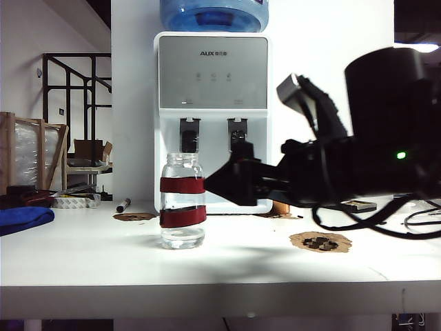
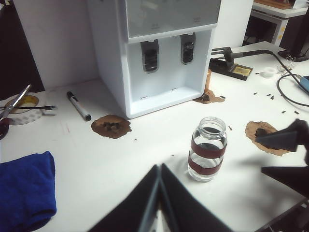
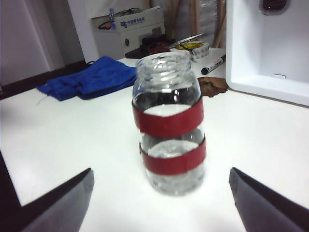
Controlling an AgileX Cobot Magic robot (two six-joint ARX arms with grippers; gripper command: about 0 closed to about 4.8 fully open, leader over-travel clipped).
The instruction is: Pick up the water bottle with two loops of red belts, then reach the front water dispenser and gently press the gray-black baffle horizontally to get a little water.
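The water bottle [image 1: 182, 200] is a small clear jar with two red bands, standing upright on the white table in front of the water dispenser [image 1: 212, 69]. It also shows in the left wrist view [image 2: 207, 150] and close up in the right wrist view [image 3: 168, 140]. Two gray-black baffles [image 1: 189, 134] [image 1: 238, 131] hang under the dispenser's gray panel. My right gripper [image 3: 160, 170] is open, level with the bottle and just short of it, one finger to each side; its tip [image 1: 212, 181] points at the bottle from the right. My left gripper [image 2: 159, 168] is shut and empty, back from the bottle.
A blue cloth [image 1: 24, 219], a tape roll [image 1: 74, 201] and a marker [image 1: 123, 205] lie at the left. Brown stained patches [image 1: 320, 241] [image 2: 111, 126] mark the table. Black cables [image 1: 372, 221] trail at the right. A black tool stand [image 2: 231, 67] sits beside the dispenser.
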